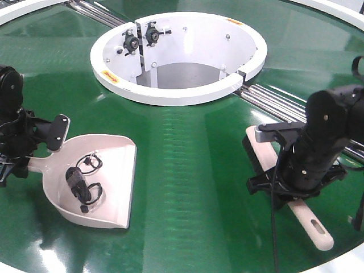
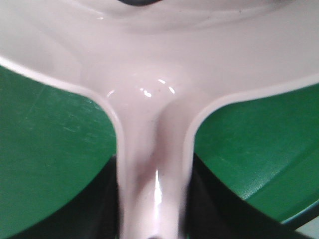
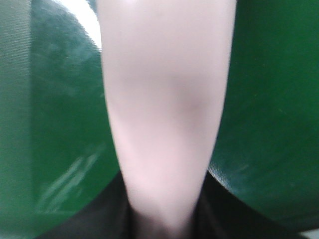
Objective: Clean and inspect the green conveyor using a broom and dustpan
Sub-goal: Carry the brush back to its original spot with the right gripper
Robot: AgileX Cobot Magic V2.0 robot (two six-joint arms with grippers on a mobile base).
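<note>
The beige-pink dustpan [image 1: 108, 170] lies flat on the green conveyor [image 1: 187, 170] at the left, its lip pointing right. A small black device with looped cables [image 1: 79, 183] rests inside it. My left gripper [image 1: 25, 162] is shut on the dustpan's handle [image 2: 154, 169], which runs between the dark jaws of the left gripper [image 2: 154, 204]. At the right, the broom [image 1: 259, 149] lies on the belt with its black bristles at the far end and its slotted handle end [image 1: 317, 230] near me. My right gripper [image 1: 287, 185] is shut on the broom's handle [image 3: 164, 124], seen blurred between the jaws of the right gripper [image 3: 167, 211].
The white centre ring [image 1: 176, 57] stands behind the tools, with black fittings on its inner wall. Silver rollers [image 1: 284, 102] cross the belt from the ring toward the right arm. The conveyor's white outer rim [image 1: 341, 263] curves along the near right edge.
</note>
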